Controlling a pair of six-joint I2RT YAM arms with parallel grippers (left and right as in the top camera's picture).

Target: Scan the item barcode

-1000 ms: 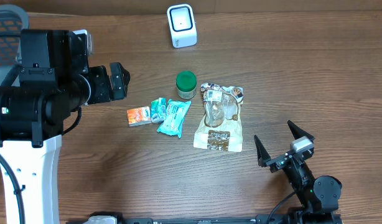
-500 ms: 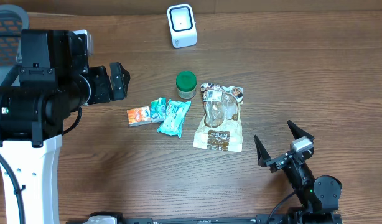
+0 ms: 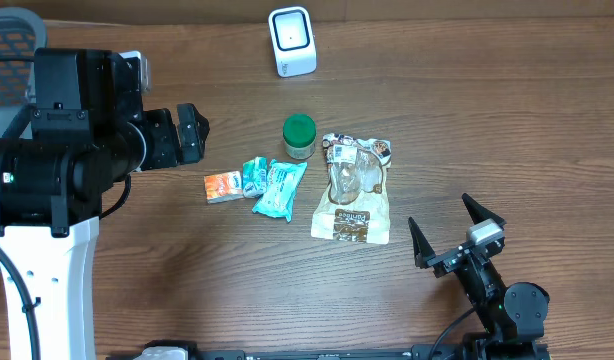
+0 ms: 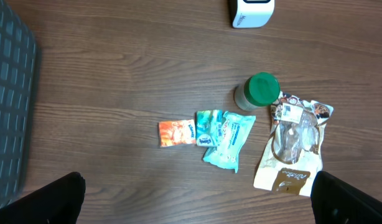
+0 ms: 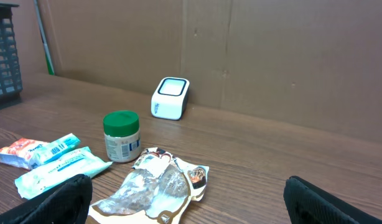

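Note:
A white barcode scanner [image 3: 292, 40] stands at the table's far edge. The items lie mid-table: a green-lidded jar [image 3: 299, 137], a clear and brown pouch [image 3: 354, 190], a teal packet [image 3: 279, 188] and an orange packet [image 3: 222, 186]. My left gripper [image 3: 194, 131] hovers open to the left of them, high above the wood, holding nothing; its wrist view looks down on the jar [image 4: 259, 90] and pouch [image 4: 292, 146]. My right gripper [image 3: 450, 228] rests open near the front right, empty, facing the pouch [image 5: 157, 186], jar [image 5: 122, 135] and scanner [image 5: 170, 98].
A smaller teal packet [image 3: 254, 176] lies between the orange and the larger teal one. A dark mesh basket [image 4: 10, 106] sits on the table's left side. A cardboard wall [image 5: 272, 56] backs the table behind the scanner.

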